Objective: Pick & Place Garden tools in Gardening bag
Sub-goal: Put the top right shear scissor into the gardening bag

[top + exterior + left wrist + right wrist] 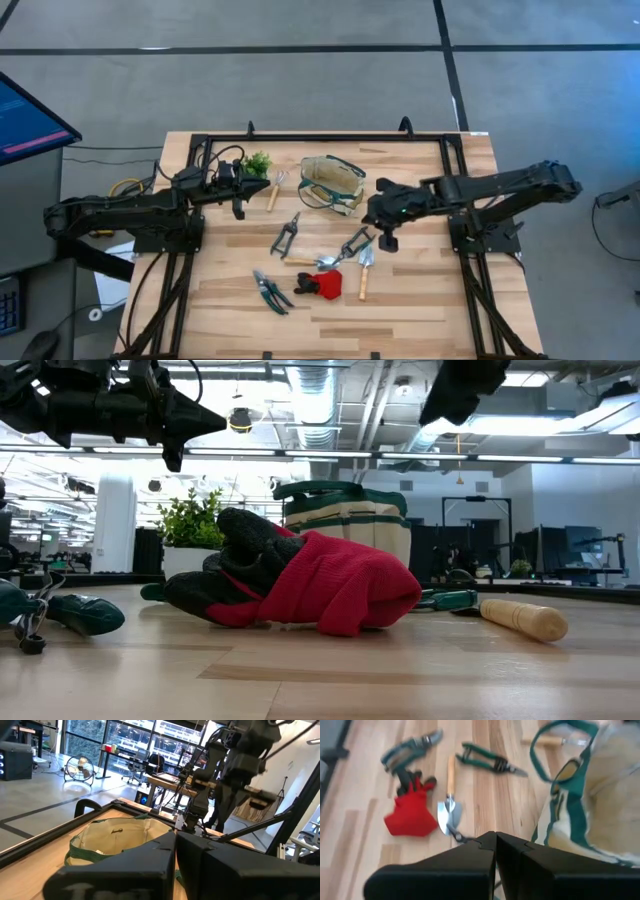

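Note:
The cream gardening bag (332,183) with green trim stands open at the table's far middle; it also shows in the left wrist view (117,835) and the right wrist view (600,805). Tools lie on the table near it: a wooden-handled tool (274,190), shears (286,235), more shears (352,245), two trowels (305,262) (365,270), green pruners (270,292) and a red and black glove (322,285). My left gripper (238,208) is shut and empty, raised left of the bag. My right gripper (387,242) is shut and empty, above the table right of the shears.
A small green potted plant (258,162) stands left of the bag, close to my left gripper. A black frame (320,138) runs along the table's far edge. Bare wood lies along the near edge (400,330).

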Robot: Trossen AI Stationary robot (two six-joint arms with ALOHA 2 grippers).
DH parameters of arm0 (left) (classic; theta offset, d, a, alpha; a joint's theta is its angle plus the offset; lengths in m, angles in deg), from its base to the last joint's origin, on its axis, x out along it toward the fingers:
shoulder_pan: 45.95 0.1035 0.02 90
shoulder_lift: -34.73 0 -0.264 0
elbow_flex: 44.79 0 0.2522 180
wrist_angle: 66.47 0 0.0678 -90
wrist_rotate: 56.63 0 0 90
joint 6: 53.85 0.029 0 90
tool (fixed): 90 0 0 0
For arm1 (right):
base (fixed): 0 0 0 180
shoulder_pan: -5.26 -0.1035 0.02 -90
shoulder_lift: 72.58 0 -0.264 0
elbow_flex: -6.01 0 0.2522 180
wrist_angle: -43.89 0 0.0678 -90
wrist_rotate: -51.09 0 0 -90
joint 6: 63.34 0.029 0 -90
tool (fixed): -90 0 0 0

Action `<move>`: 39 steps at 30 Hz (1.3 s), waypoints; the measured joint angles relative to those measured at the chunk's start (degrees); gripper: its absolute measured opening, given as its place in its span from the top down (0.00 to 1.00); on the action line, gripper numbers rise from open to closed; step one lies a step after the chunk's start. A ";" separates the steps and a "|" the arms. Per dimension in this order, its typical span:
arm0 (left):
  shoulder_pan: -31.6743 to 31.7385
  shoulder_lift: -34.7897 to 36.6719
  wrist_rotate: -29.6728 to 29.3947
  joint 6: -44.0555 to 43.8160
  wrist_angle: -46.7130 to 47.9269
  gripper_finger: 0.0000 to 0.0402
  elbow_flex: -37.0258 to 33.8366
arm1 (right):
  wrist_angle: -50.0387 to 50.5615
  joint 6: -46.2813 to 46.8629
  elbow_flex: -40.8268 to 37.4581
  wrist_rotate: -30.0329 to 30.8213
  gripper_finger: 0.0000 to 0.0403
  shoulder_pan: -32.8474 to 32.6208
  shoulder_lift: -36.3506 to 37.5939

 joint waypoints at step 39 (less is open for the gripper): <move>-0.01 0.00 -0.01 -0.01 0.02 0.99 0.00 | 4.37 0.15 -0.02 -5.60 1.00 -0.04 -25.70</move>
